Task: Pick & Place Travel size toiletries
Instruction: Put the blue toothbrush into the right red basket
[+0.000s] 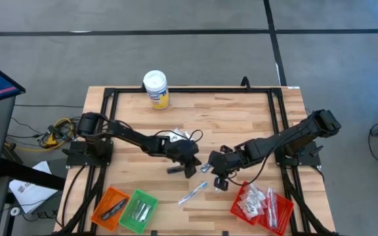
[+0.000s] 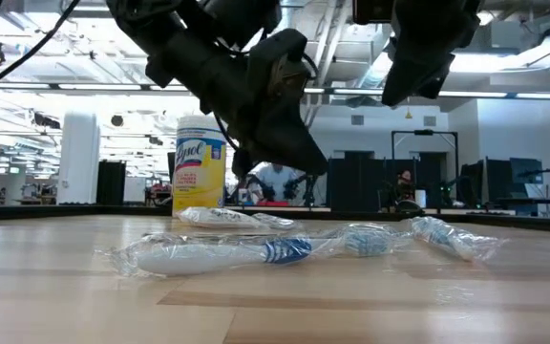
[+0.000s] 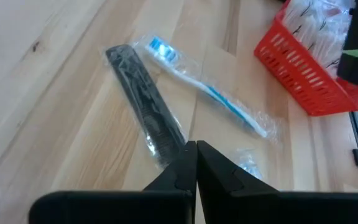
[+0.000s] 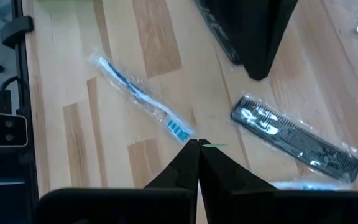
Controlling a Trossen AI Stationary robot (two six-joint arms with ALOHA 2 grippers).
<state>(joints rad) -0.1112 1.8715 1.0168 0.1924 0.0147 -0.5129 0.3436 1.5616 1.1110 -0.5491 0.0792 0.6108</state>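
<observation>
Two pressed-together fingertips of my right gripper (image 4: 198, 144) hover just beside the wrapped toothbrush (image 4: 140, 96); the wrapped black comb (image 4: 296, 138) lies near, my left gripper (image 3: 196, 147) likewise closed.

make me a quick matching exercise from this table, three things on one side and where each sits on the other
Things:
1. wipes canister
2. red basket
3. wrapped toothbrush

Places:
A. near right corner of the table
B. bare wood, between the green and red baskets
C. far edge of the table, standing upright

Pairs: 1-C, 2-A, 3-B
</observation>
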